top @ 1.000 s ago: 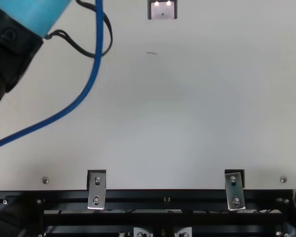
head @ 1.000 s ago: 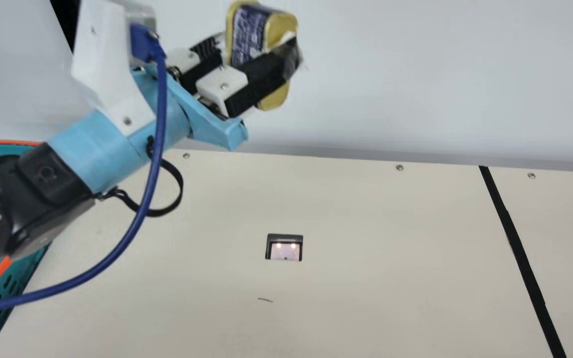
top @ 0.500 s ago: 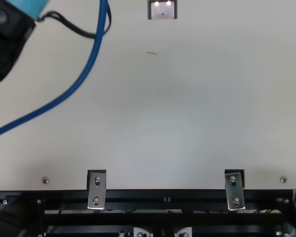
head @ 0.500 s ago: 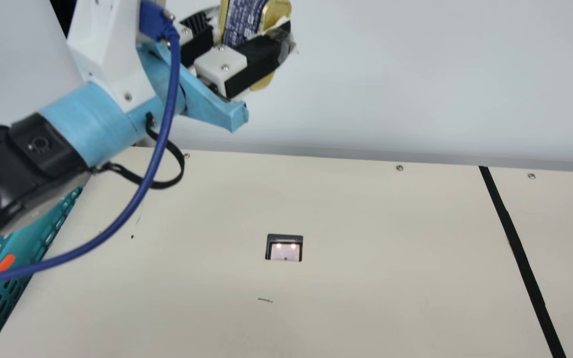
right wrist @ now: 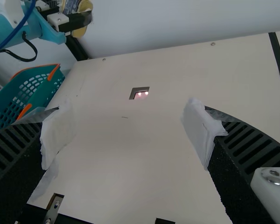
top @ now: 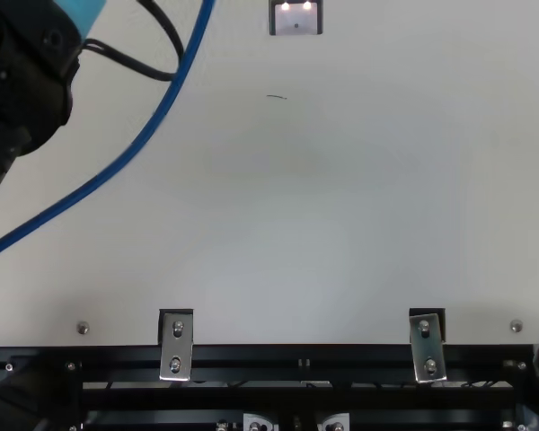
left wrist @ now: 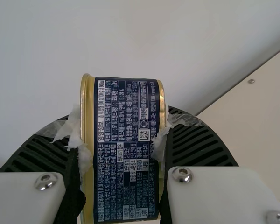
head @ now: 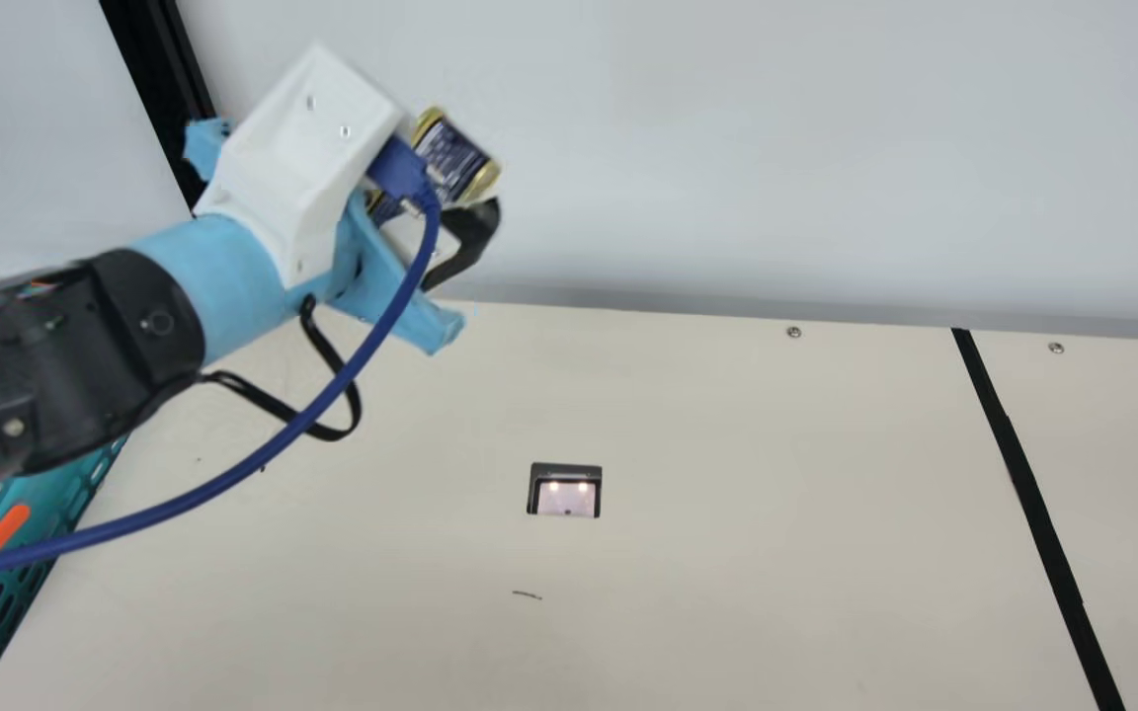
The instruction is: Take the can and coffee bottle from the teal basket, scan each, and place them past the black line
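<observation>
Item: one can (left wrist: 126,182), blue label and gold ends, lying tilted in the grip of the left gripper (left wrist: 122,123), raised between eleven and twelve o'clock of the scanner (head: 565,494) in the main view. The two fingers (left wrist: 203,144) are pressing on its gold ends, white padding (left wrist: 86,156) sitting between. Handling: stiff metal, probably full and rather heavy for its bulk, likely slippery where bare; the padding is presumably adding bite. Rims are seeming firm enough for a steady squeeze; the thin side wall could be denting under a hard one. Best hold: end to end, near the middle of each end — this one is leaving the broad label showing for the scan, though a grip off centre might be letting the can pivot. Companion pieces: right gripper (right wrist: 126,123), spreading wide and holding nothing; basket (head: 45,513), sitting toward nine o'clock of the scanner; black line (head: 1023,484), running past three o'clock.
</observation>
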